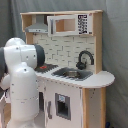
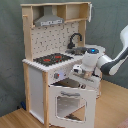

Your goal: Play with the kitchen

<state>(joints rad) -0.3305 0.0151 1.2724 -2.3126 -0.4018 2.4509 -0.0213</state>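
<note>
White-and-wood kitchen (image 2: 45, 75): oven door (image 2: 70, 102) hangs open, cavity unreadable. Arm (image 1: 22, 80) blocks kitchen's front in first exterior view. Gripper (image 2: 79, 70) at oven door's top edge; finger spread, grasp: cannot tell.

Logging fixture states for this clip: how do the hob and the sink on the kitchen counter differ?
The hob is a flat black panel with red rings; the sink is a recessed grey basin. In the second exterior view, the hob lies toward the counter's left end and the sink sits farther right. A black faucet curves over the sink; a grey hood hangs above the hob. Both are set into the same white worktop.
</note>
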